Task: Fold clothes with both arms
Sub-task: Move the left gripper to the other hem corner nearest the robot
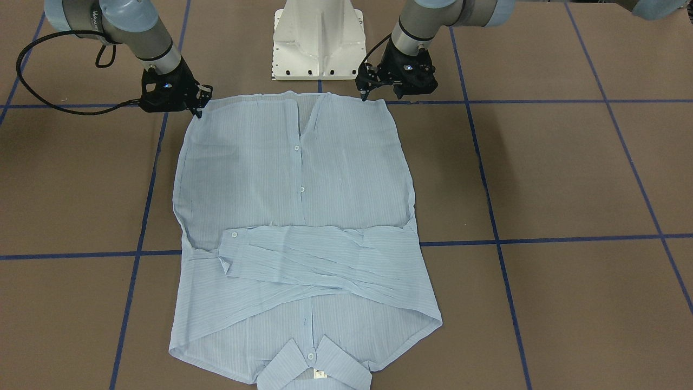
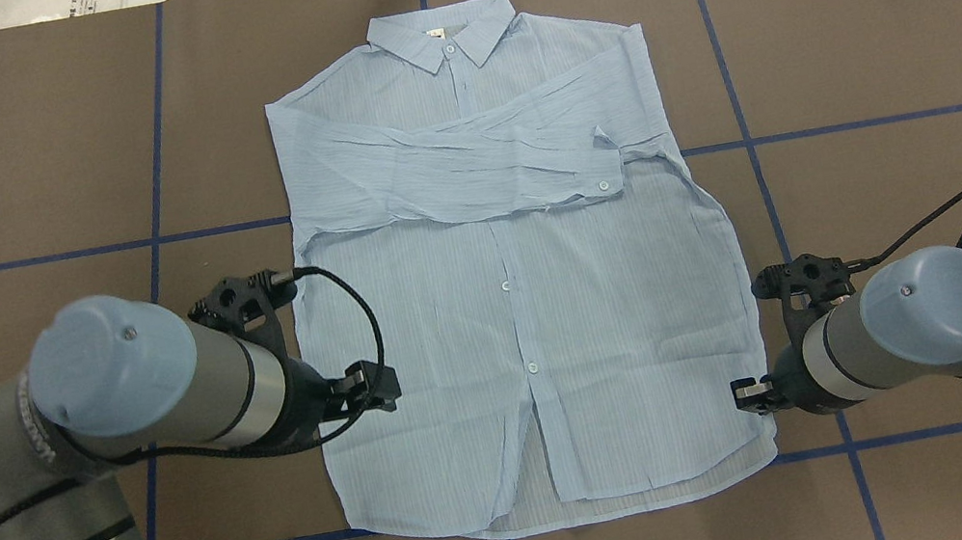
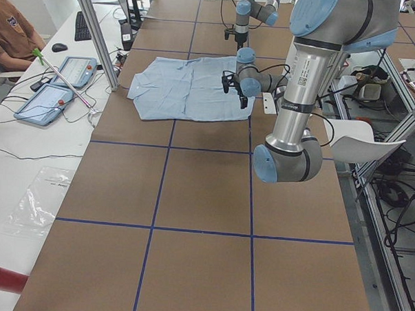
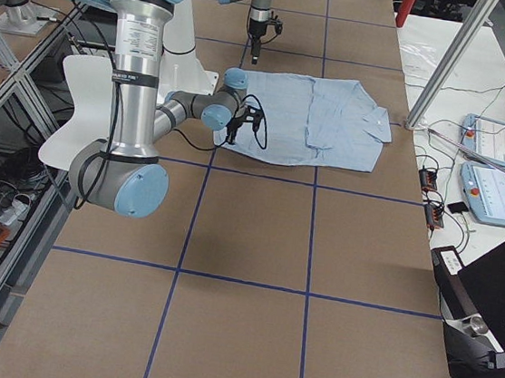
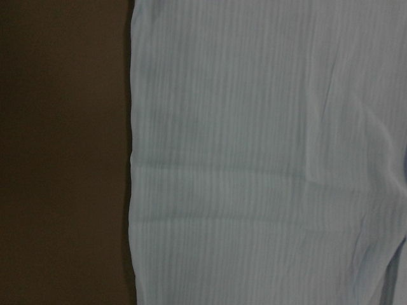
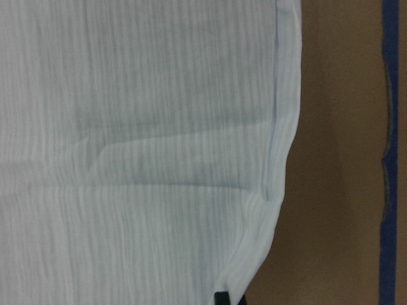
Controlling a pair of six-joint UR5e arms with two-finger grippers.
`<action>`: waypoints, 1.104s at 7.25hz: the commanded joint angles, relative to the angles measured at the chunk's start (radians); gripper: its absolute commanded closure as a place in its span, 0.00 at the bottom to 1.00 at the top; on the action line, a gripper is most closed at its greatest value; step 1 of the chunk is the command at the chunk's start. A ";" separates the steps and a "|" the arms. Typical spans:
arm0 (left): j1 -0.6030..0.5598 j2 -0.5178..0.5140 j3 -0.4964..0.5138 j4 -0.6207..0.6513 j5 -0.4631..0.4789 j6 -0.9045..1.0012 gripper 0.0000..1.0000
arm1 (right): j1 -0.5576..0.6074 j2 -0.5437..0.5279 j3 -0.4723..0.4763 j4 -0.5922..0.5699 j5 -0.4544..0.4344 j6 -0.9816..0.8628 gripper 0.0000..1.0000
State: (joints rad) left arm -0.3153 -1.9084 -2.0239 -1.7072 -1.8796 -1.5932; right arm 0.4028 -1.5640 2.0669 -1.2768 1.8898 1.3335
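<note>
Striped pale-blue cloth is filling both wrist views, so I am reading the shirt [image 2: 506, 305] first. It is lying flat and front-up in the middle of the table [image 2: 893, 45], with the collar [image 2: 442, 34] pointing away from the robot and the hem [image 2: 633, 479] lying just short of the white pedestal base [image 1: 318, 40]. Both sleeves are lying folded across the chest, one over the other, with a single buttoned cuff [image 2: 607, 175] showing on top.

I am judging the sleeve folds as done. The body fold, hem up toward collar, is not yet begun: no corner is lifting off the table.

Moving outward, the left gripper [image 1: 381, 93] is hovering at one hem corner. Its fingers are looking spread apart, with nothing between them. The right gripper [image 1: 196, 103] is pinching the opposite hem corner. Its fingers are standing closed, and I am seeing no cloth raised by it.

Plenty is escaping me:
- In the overhead view, both wrists are covering their own fingertips.
- The right wrist view is showing only two dark fingertips [image 6: 220, 297] at the shirt's edge, and the left wrist view is showing none.
- The second cuff is lying buried under the upper sleeve.
- The front-facing view is cutting off part of the collar.
- Both side views are showing the grippers too small to judge.
</note>
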 commanded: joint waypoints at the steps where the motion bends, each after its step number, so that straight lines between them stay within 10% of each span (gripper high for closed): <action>1: 0.033 0.000 0.049 0.024 0.017 -0.016 0.14 | 0.022 0.002 -0.001 0.000 0.002 -0.001 1.00; 8: 0.047 -0.017 0.103 0.027 0.031 -0.028 0.41 | 0.027 0.007 -0.002 0.000 0.002 -0.001 1.00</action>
State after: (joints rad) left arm -0.2688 -1.9189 -1.9270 -1.6798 -1.8486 -1.6211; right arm 0.4285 -1.5571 2.0649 -1.2763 1.8901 1.3330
